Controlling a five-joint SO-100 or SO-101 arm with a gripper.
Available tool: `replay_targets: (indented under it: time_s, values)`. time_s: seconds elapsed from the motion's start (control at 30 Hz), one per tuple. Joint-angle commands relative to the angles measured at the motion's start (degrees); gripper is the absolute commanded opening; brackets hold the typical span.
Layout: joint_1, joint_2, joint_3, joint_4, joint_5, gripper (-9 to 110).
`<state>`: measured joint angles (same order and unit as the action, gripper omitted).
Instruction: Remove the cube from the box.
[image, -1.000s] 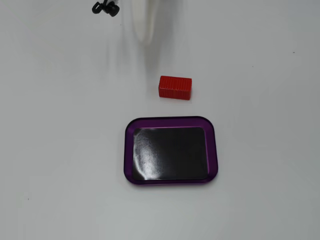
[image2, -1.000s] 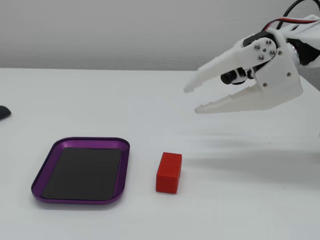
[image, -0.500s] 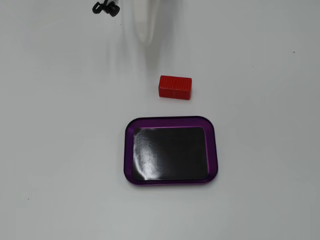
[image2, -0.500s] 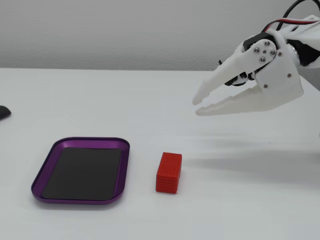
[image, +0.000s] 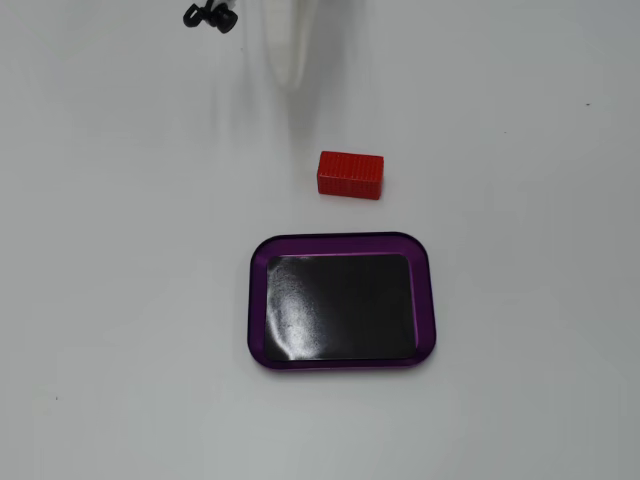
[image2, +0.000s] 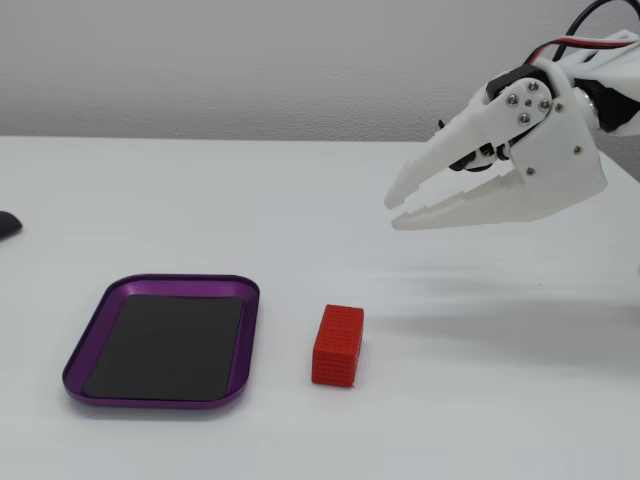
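Observation:
The red ribbed cube (image: 350, 174) lies on the white table outside the box, just beyond the box's far rim; in a fixed view (image2: 338, 345) it stands a little to the right of the box. The box (image: 258, 300) is a purple-rimmed tray with a glossy black bottom and nothing in it; it also shows in the side fixed view (image2: 251, 330). My white gripper (image2: 396, 211) hangs in the air above and to the right of the cube, jaws slightly apart and empty. Its blurred tip (image: 289, 70) shows at the top of the other fixed view.
A small black object (image: 210, 15) lies on the table; it shows at the left edge in a fixed view (image2: 6, 224). The arm's red and black cables (image2: 590, 30) run off at the upper right.

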<state>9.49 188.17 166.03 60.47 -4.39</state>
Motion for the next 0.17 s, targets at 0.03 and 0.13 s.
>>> replay_targets:
  time_s: [0.03, 0.13]
  values:
    - [-0.26, 1.14, 0.26, 0.09, 0.09, 0]
    - [-0.26, 1.14, 0.26, 0.09, 0.09, 0]
